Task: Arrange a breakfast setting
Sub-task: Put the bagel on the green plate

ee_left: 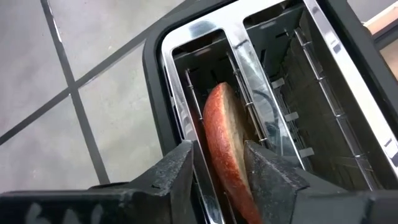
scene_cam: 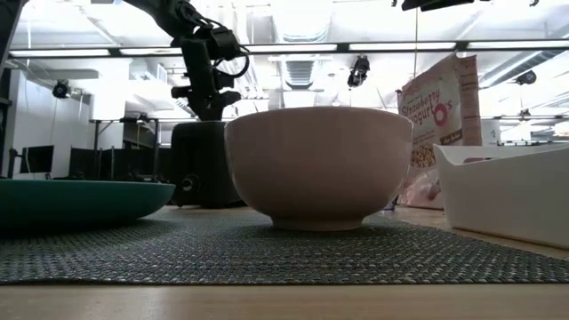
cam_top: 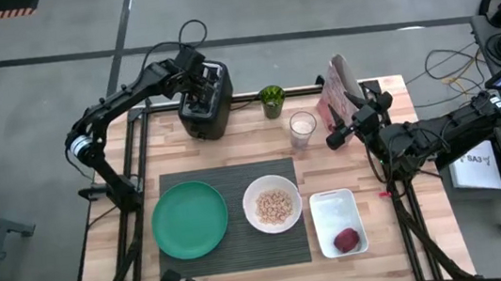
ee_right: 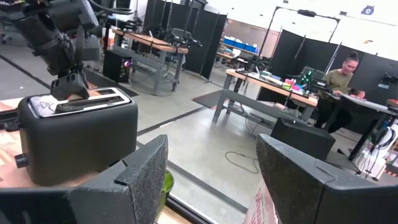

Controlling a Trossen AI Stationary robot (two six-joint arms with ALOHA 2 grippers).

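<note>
Two grippers are seen. The left gripper [ee_left: 217, 171] is positioned over the black toaster [cam_top: 204, 100] at the table's far edge, its fingers [ee_left: 176, 167] either side of a brown toast slice [ee_left: 227, 149] in a slot. The right gripper [cam_top: 333, 138] is held open beside the pink cereal box [cam_top: 334, 88].

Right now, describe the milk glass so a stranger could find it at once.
Start at the wooden table and go to its far edge, where the black toaster stands. Between the toaster and the pink cereal box stand two small vessels. The milk glass is the clear one filled with white, nearer the box; its neighbour is a green cup.
</note>
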